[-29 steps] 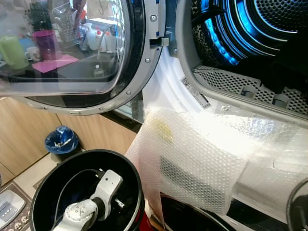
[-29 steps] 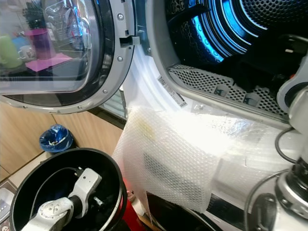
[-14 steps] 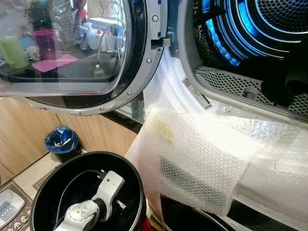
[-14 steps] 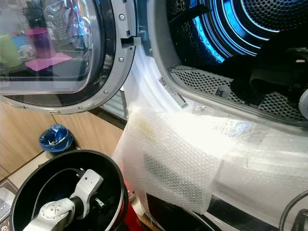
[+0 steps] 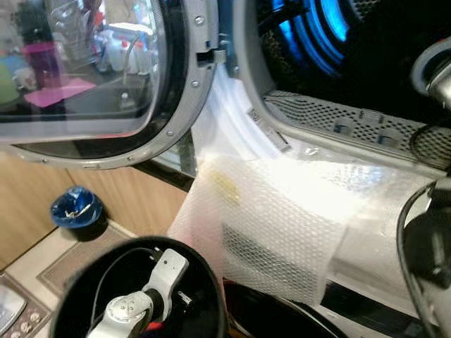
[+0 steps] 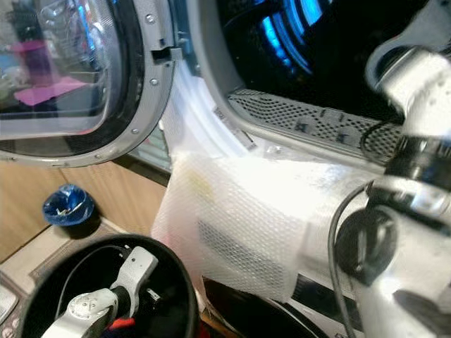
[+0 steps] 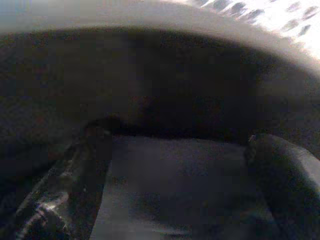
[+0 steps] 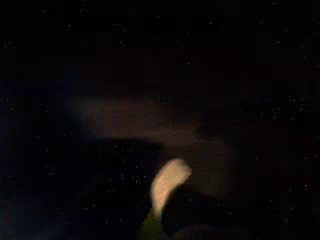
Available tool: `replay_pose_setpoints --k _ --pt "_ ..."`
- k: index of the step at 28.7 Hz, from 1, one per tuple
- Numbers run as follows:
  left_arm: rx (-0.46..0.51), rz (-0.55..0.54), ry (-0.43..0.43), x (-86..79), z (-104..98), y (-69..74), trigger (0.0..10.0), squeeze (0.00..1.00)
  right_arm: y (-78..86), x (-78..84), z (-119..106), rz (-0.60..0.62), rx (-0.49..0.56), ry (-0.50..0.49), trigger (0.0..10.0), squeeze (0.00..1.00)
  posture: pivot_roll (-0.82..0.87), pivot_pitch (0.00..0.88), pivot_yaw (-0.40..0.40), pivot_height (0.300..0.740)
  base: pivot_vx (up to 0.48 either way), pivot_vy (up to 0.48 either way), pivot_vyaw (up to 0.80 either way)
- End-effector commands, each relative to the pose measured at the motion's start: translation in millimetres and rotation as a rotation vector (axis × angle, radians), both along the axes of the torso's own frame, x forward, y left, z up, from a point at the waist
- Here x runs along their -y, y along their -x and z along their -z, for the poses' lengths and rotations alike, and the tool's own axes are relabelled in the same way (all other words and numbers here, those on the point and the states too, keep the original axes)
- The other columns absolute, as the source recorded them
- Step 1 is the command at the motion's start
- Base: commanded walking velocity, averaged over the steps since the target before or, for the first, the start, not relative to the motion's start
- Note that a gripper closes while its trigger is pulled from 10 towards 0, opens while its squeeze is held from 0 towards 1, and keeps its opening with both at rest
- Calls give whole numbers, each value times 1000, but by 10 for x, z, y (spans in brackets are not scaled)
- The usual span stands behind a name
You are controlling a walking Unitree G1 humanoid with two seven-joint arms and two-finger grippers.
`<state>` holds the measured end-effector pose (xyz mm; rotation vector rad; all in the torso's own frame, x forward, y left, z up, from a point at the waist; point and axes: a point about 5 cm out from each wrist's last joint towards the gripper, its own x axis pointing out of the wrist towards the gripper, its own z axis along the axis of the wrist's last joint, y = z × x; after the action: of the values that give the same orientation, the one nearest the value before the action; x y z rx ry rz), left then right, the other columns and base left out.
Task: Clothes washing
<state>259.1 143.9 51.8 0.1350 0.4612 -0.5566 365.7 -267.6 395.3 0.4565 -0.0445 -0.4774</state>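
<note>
The washer's drum [image 5: 317, 28] stands open and glows blue inside, with its round glass door [image 5: 91, 70] swung out to the left. Below, my left arm [image 5: 151, 289] reaches down into a black laundry basket [image 5: 70, 310]. In the left wrist view my left gripper [image 7: 177, 140] is open, its two black fingers [image 7: 90, 160] spread over dark cloth [image 7: 175, 190] in the basket. My silver right arm [image 6: 416, 105] is raised at the right and points into the drum's dark mouth. The right wrist view is nearly black, with one pale blurred patch [image 8: 167, 182].
Bubble wrap [image 5: 282, 211] hangs over the machine's front below the perforated drum lip [image 5: 338, 123]. A small blue bin [image 5: 74, 208] sits on the floor by the wooden cabinets. Something red [image 6: 121, 324] shows low in the basket beside my left arm.
The camera has shifted. My right arm has come up large on the right side, in front of the drum opening. The left arm stays in the basket.
</note>
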Motion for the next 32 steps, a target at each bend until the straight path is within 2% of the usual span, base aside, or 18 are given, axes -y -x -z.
replay_pose_setpoints --k 1,2,3,4,5,6,8,12,14,15,17,18,19,23,25,28,30,32 --pt "-7 -4 -4 6 15 15 10000 0 22 -24 -39 -3 -4 75 10000 0 -148 70 9 740 0 0 0" --pt "-7 -5 -3 8 14 17 10000 0 6 -92 -41 -54 -14 134 10000 0 -148 70 9 740 0 0 0" --pt "-10 1 2 21 15 24 10000 0 -47 -299 -14 -220 -26 173 10000 0 -147 72 11 740 0 0 0" --pt "-10 1 2 21 15 24 10000 0 -47 -299 -14 -220 -26 173 10000 0 -147 72 11 740 0 0 0" --pt "-14 13 5 40 18 38 10000 0 -51 -446 -17 -322 -30 251 10000 0 -143 75 13 740 0 0 0" --pt "-18 25 8 53 21 52 10000 0 -44 -467 -73 -316 -10 287 10000 0 -141 76 16 740 0 0 0" --pt "-18 26 8 48 20 60 10000 0 21 -248 -298 -163 94 275 10000 0 -139 70 13 740 0 0 0" --pt "-13 20 5 27 11 44 10000 0 72 -160 -421 -143 168 276 10000 0 -137 71 11 740 0 0 0" --pt "-2 7 7 10 -4 28 10000 0 138 -339 -586 -291 314 328 10000 0 -137 69 9 740 0 0 0" --pt "-2 7 7 10 -4 28 10000 0 138 -339 -586 -291 314 328 10000 0 -137 69 9 740 0 0 0" --pt "15 -26 9 -12 -23 2 10000 0 261 -625 -679 -472 422 390 10000 0 -138 68 7 740 0 0 0" --pt "23 -46 7 -23 -31 -10 10000 0 272 -668 -668 -499 426 387 10000 0 -138 68 7 740 0 0 0" --pt "30 -92 10 -53 -45 -38 10000 0 273 -695 -655 -515 428 385 10000 0 -138 68 7 740 0 0 0" --pt "135 -500 -19 -519 -252 -271 10000 0 297 -819 -622 -591 450 438 10000 0 -124 67 4 740 0 0 0" --pt "160 -723 -37 -876 -388 -309 10000 0 314 -860 -633 -620 461 450 10000 0 -121 66 4 740 0 0 0" --pt "174 -943 -89 -1195 -474 -270 10000 0 334 -868 -614 -645 469 455 10000 0 -117 63 4 740 0 0 0" --pt "180 -967 -95 -1232 -489 -262 10000 0 336 -867 -612 -644 469 456 10000 0 -117 63 4 740 0 0 0" --pt "219 -1083 -82 -1382 -579 -236 10000 0 341 -855 -600 -648 471 452 10000 0 -113 58 5 740 0 0 0"
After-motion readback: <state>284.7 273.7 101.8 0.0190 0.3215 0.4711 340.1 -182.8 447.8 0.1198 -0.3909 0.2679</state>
